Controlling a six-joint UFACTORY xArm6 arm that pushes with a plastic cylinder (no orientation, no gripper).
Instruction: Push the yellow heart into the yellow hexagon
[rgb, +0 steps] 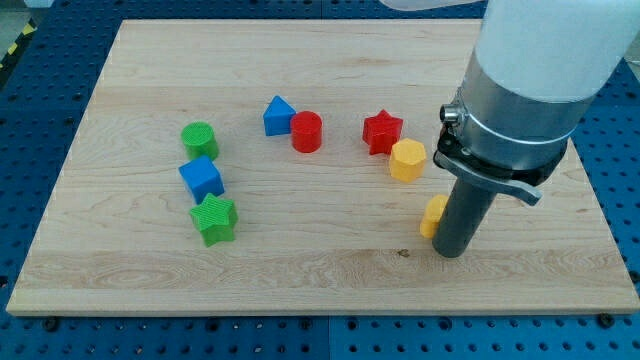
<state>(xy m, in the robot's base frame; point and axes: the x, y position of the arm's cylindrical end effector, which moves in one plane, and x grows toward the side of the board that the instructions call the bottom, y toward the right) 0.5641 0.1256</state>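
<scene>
In the camera view, a light wooden table (330, 270) is seen carrying eight small plastic blocks. The yellow heart (433, 215) lies toward the view's right, half hidden behind the dark rod; it touches the rod's left side. The yellow hexagon (407, 159) sits near it, up and slightly to the view's left, touching the red star (382, 131). Further left are found the red cylinder (307, 131) touching the blue triangular block (279, 115), then the green cylinder (198, 138), the blue cube (201, 178) and the green star (214, 218).

The step in hand is judged to be the push itself. It would be done best if my tip (453, 253) were brought under the heart's lower right edge, so that the push runs up toward the hexagon and the heart is not let slip sideways.

The arm is held upright, its pale body filling the view's upper right. The tool is a plain rod: nothing is spread, pressed together or pinched.
</scene>
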